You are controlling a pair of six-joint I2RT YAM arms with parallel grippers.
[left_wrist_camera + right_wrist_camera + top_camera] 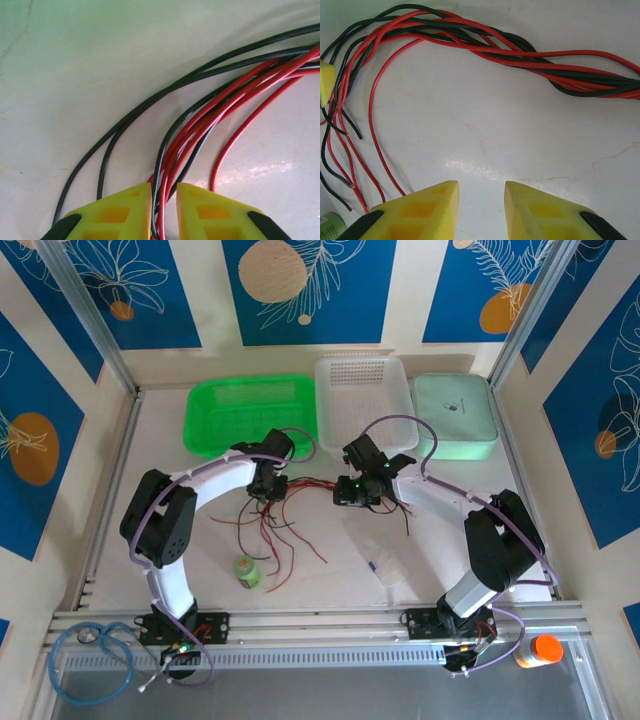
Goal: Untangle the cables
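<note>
Strands of the cables lie loose between the yellow fingertips of the left gripper, whose jaws are drawn almost together around a few red and black wires. Two further black wires and one red one are seen passing outside the fingers. The right gripper is held released, its yellow pads apart, with only bare table between them and nothing touched.

The cables are thin, glossy and round in section. In the right wrist view they are twisted into a loose rope at the upper right and fanned out into separate ends at the left. From above, the bundle is stretched across the middle of the table between the two grippers, with loose ends trailing towards the near edge.

The table surface is white, smooth and faintly veined. A small green bottle is stood just beside the trailing ends, and a clear plastic packet is laid near the right arm. At the far edge a green tray, a white perforated basket and a mint lidded box are lined up.
</note>
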